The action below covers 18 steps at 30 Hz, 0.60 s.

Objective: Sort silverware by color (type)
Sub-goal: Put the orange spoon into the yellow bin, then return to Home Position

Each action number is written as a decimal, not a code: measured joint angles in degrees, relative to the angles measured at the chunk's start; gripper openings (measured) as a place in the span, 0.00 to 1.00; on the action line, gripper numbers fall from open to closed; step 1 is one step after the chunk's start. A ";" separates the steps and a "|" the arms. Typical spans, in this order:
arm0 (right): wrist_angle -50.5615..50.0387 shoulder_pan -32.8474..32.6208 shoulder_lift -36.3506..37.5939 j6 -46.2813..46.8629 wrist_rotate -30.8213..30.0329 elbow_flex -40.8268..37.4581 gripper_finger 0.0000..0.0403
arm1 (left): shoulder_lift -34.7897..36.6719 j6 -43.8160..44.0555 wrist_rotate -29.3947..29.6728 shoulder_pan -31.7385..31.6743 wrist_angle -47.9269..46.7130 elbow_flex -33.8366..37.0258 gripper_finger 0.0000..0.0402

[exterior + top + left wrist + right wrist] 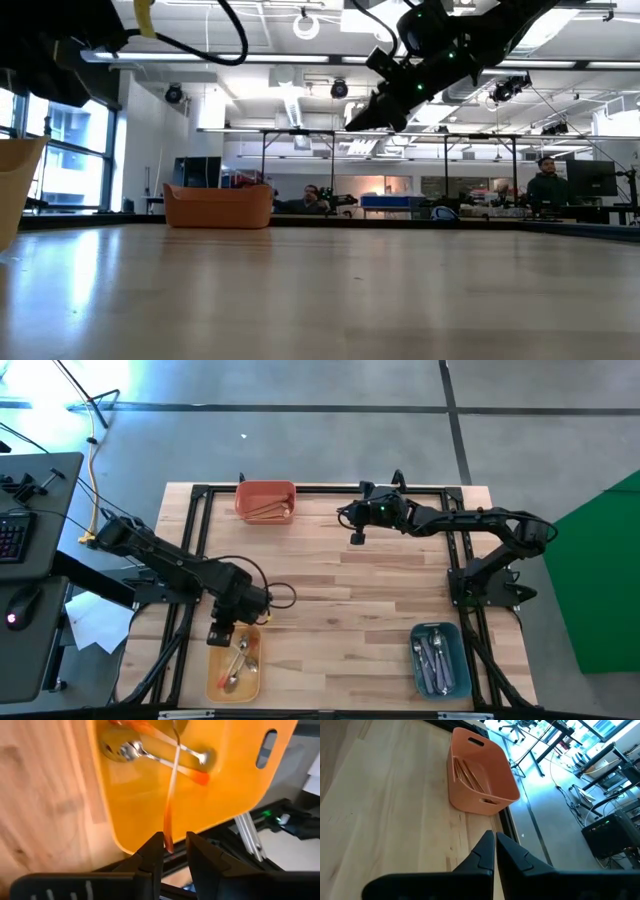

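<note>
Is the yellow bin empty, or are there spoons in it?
Not empty. The yellow bin holds orange-handled spoons; the left wrist view shows them crossed on its bottom, with another spoon hanging over it at the left claw.

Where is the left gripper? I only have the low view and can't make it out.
Observer: The left gripper hangs over the yellow bin.
Operator: Is it holding anything?
Observer: An orange-handled spoon has its handle tip between the fingers, but the jaws stand apart and do not seem to pinch it.
Operator: And the right one?
Observer: The right gripper is shut and empty, above the table and facing the red bin.
</note>
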State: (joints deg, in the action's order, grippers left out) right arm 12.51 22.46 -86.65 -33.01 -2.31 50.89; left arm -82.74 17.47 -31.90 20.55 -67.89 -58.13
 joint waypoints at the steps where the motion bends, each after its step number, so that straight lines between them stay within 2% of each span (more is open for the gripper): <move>1: -0.15 0.00 0.00 0.00 0.00 0.00 0.00 | 0.00 -0.13 0.56 -0.07 0.11 -0.11 0.18; 9: -0.68 0.00 0.00 0.00 0.00 0.00 0.00 | -0.74 0.32 0.99 -0.29 0.09 1.66 0.17; 18: -0.66 0.00 -0.02 0.01 0.00 0.00 0.00 | -2.65 2.45 1.01 -0.27 -0.28 1.71 0.31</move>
State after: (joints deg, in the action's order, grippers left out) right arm 11.85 22.46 -86.67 -33.01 -2.31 50.89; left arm -85.39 19.92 -30.90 20.27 -68.17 -56.42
